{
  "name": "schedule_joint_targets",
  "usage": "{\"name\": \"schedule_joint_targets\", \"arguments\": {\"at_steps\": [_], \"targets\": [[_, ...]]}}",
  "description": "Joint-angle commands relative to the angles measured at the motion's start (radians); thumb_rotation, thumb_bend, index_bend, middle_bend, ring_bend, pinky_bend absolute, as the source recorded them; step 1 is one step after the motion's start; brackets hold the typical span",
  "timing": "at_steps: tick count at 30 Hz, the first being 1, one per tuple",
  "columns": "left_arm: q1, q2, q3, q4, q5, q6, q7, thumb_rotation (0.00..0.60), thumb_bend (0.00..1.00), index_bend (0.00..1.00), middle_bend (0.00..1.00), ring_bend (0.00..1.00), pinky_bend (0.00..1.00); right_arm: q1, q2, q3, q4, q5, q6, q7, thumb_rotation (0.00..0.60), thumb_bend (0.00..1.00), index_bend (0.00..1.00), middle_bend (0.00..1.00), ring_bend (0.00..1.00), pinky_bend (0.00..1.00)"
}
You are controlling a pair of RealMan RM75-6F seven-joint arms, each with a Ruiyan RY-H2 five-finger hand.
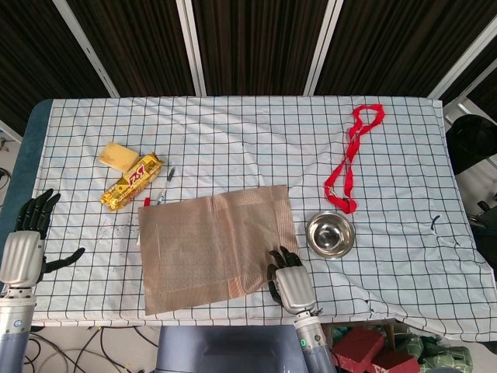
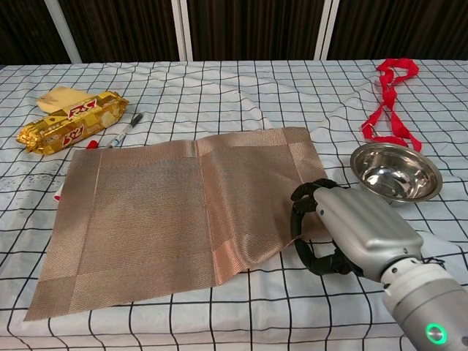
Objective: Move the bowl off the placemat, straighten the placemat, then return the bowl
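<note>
While the right hand (image 2: 344,234) grips the woven tan placemat's (image 2: 153,212) rumpled corner, round steel bowl (image 2: 395,172) beside it on checked cloth, left hand (image 1: 27,245) spread, empty.

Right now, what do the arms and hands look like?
Both match: the right hand and left hand have a smooth silver-grey back shell and black segmented fingers. Each sits on a silver-grey cylindrical wrist. A green light glows on the right wrist. A short dark cable shows at the right wrist.
</note>
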Motion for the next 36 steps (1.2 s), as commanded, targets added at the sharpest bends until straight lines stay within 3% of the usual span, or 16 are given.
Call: {"name": "schedule_joint_targets", "arguments": {"at_steps": [1, 10, 12, 14, 16, 18, 21, 29, 36], "targets": [[0.0, 0.0, -0.001, 0.0, -0.001, -0.001, 0.001, 0.6, 0.02, 0.05, 0.01, 0.0, 0.0, 0.001, -0.007, 0.006, 0.003, -0.003, -0.006, -0.008, 0.6, 0.59, 0.66, 0.19, 0.09, 0.19], [-0.001, 0.0, -0.002, 0.0, -0.004, -0.002, 0.003, 0.6, 0.02, 0.05, 0.0, 0.0, 0.0, 0.0, -0.015, 0.023, 0.012, 0.007, -0.027, -0.017, 0.6, 0.59, 0.66, 0.19, 0.09, 0.19], [-0.001, 0.0, -0.002, 0.001, -0.004, -0.002, 0.004, 0.6, 0.02, 0.05, 0.0, 0.0, 0.0, -0.002, -0.015, 0.027, 0.013, 0.009, -0.031, -0.018, 0.6, 0.55, 0.65, 0.17, 0.08, 0.19], [-0.001, -0.001, -0.002, 0.001, -0.004, -0.002, 0.005, 0.6, 0.02, 0.05, 0.01, 0.0, 0.0, -0.002, -0.013, 0.027, 0.011, 0.011, -0.036, -0.02, 0.6, 0.48, 0.55, 0.13, 0.06, 0.19], [-0.001, -0.001, -0.002, 0.001, -0.005, -0.003, 0.005, 0.6, 0.02, 0.05, 0.0, 0.0, 0.0, -0.003, -0.009, 0.026, 0.007, 0.014, -0.043, -0.026, 0.6, 0.37, 0.32, 0.07, 0.03, 0.19], [-0.001, 0.0, -0.002, 0.001, -0.005, -0.003, 0.005, 0.6, 0.02, 0.05, 0.0, 0.0, 0.0, -0.003, -0.004, 0.025, 0.001, 0.015, -0.048, -0.032, 0.6, 0.29, 0.16, 0.03, 0.01, 0.19], [-0.001, 0.0, -0.001, 0.001, -0.005, -0.005, 0.005, 0.6, 0.02, 0.05, 0.0, 0.0, 0.0, -0.003, 0.004, 0.026, -0.01, 0.013, -0.051, -0.038, 0.6, 0.21, 0.02, 0.0, 0.0, 0.18], [-0.001, 0.0, 0.001, 0.001, -0.002, -0.005, 0.009, 0.6, 0.02, 0.04, 0.0, 0.0, 0.0, -0.008, 0.055, 0.033, -0.044, -0.018, -0.028, -0.049, 0.6, 0.16, 0.0, 0.0, 0.0, 0.18], [-0.001, 0.0, 0.009, -0.001, 0.007, -0.006, 0.02, 0.6, 0.02, 0.03, 0.0, 0.0, 0.0, -0.005, 0.167, 0.075, -0.105, -0.051, 0.01, -0.077, 0.6, 0.17, 0.0, 0.0, 0.0, 0.18]]}}
